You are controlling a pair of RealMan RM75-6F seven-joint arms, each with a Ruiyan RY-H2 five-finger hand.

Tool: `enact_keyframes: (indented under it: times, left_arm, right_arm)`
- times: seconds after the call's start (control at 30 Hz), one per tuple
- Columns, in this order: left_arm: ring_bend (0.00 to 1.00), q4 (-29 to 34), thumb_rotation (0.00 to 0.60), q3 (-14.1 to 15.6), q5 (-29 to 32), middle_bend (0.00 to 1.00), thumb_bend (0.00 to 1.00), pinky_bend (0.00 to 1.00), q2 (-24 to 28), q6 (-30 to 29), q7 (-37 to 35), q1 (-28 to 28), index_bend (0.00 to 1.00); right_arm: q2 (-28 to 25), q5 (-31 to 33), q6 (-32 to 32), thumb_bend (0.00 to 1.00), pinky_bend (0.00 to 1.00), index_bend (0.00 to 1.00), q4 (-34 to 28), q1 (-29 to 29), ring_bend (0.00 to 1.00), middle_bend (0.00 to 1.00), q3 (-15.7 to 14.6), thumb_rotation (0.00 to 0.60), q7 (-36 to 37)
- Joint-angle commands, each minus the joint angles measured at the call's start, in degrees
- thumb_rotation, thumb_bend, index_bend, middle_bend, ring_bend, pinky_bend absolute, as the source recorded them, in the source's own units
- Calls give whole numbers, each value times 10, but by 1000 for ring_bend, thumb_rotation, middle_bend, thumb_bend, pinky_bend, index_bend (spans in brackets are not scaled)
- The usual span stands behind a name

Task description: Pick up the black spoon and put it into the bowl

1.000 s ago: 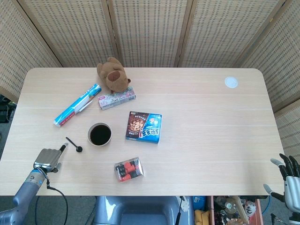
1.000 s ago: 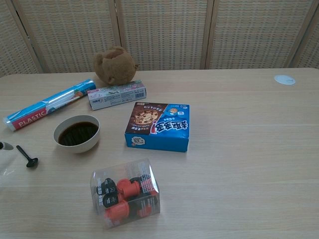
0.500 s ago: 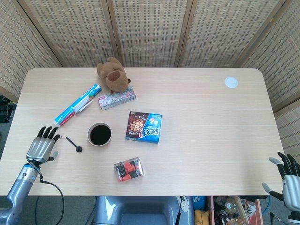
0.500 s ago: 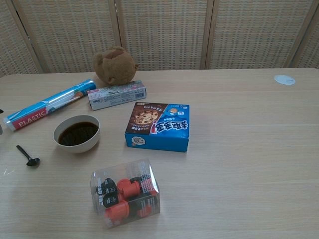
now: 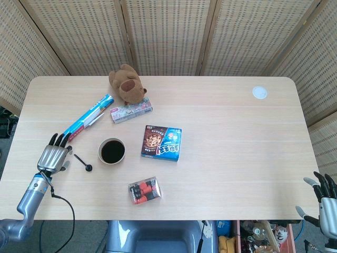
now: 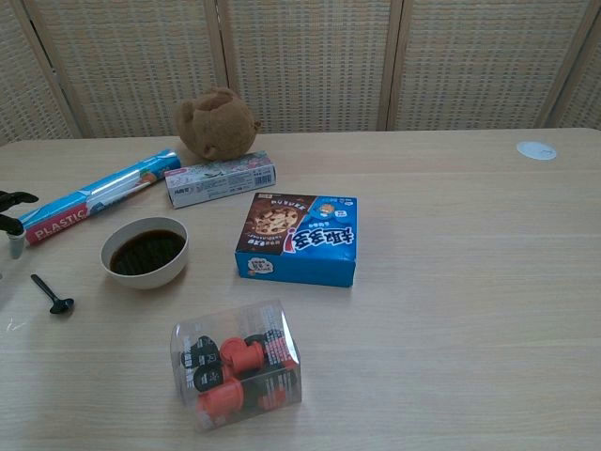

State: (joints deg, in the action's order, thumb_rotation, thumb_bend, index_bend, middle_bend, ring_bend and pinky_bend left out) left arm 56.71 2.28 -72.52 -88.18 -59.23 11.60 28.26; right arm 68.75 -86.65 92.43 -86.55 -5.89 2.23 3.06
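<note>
Woven screens back the pale wooden table (image 5: 237, 137). From the head view my left hand (image 5: 52, 156) hovers with fingers spread and empty, just beside the small black plastic spoon (image 5: 82, 162), which lies flat near the white round bowl (image 5: 111, 151); my right hand (image 5: 325, 200) hangs released off the edge. From the chest view, only fingertips (image 6: 11, 199) show; I judge the reach underway, needing a pinch on the handle.

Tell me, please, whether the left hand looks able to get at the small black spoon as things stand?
Probably yes. The left hand is open just beside the small black spoon, which lies flat on bare table with nothing between them; the white bowl sits on the spoon's far side.
</note>
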Motion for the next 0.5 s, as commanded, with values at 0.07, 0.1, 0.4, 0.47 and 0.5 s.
enact_keyframes:
  times: [0.07,0.1,0.4,0.47,0.5]
  left_arm:
    - [0,-39,600,-6,-17,0,353,0,-27,18,-19,7,450]
    - [0,-46,600,-6,-19,0,353,0,-31,22,-20,7,450]
    - [0,-83,600,-10,-31,0,353,0,-57,36,-36,8,462]
    - [0,-87,600,-10,-33,0,353,0,-60,38,-36,8,462]
    - [0,-91,600,-10,-34,0,353,0,-63,39,-37,9,461]
  right_arm:
    - [0,0,1,261,196,274,-1,0,49,194,0,600,-1]
    - [0,0,1,262,196,274,-1,-1,49,194,0,600,-1]
    - [-1,3,1,262,196,274,0,-2,49,194,1,600,0]
    - [-1,4,1,262,196,275,0,-2,49,194,1,600,0]
    - [-1,4,0,261,196,274,0,-2,49,194,1,600,0]
